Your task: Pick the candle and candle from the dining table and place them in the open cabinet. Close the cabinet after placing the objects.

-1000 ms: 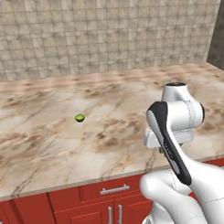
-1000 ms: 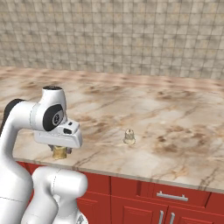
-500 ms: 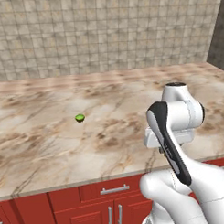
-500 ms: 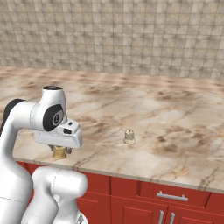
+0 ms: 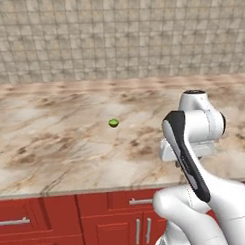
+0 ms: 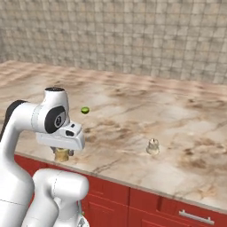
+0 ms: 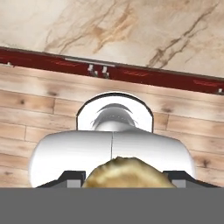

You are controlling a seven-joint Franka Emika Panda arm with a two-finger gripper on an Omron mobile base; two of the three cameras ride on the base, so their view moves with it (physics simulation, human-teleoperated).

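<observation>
Currently my claw [image 6: 62,155] is gripping the golden-tan candle [image 6: 62,154] at the near edge of the desk [image 6: 177,111], the cream candle [image 6: 152,146] is waiting further along, and carrying to the cabinet is probably next.

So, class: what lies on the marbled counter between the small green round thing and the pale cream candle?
Nothing: bare marbled stone countertop separates the small green round thing from the pale cream candle, in the right base view.
</observation>
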